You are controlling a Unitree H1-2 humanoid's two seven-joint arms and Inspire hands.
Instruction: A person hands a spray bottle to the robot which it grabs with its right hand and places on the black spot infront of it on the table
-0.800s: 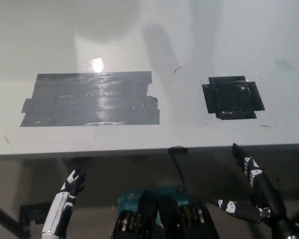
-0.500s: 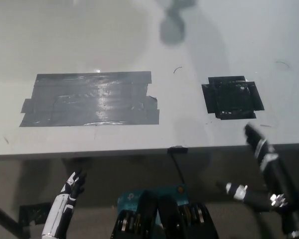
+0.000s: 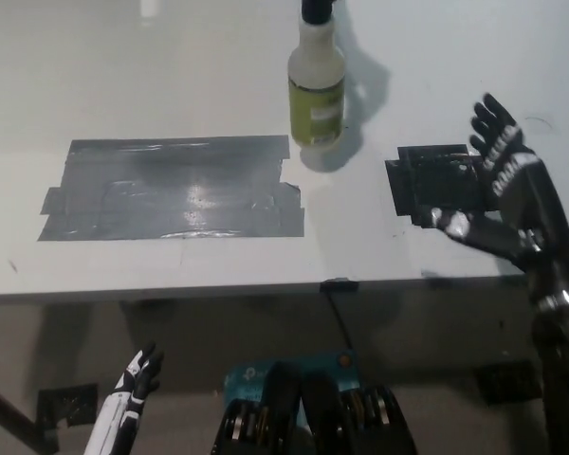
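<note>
A spray bottle point(image 3: 317, 85) with a pale body, yellow-green label and black top is at the top middle of the head view, over the white table point(image 3: 171, 57); its head is cut off by the picture's edge. My black right hand point(image 3: 505, 199) is raised over the table's right side, open with fingers spread, to the right of the bottle and apart from it. It covers part of the black taped spot point(image 3: 427, 185). My white left hand point(image 3: 133, 379) rests low at the lower left, below the table's edge.
A wide patch of grey tape point(image 3: 175, 188) lies on the table's left half. The table's front edge point(image 3: 266, 289) runs across the picture, with a small black clip point(image 3: 338, 283) on it. Dark floor shows below.
The spray bottle has come into view at the top middle. My right hand has risen from below the table's edge to above the black spot, fingers spread. The left hand stayed low.
</note>
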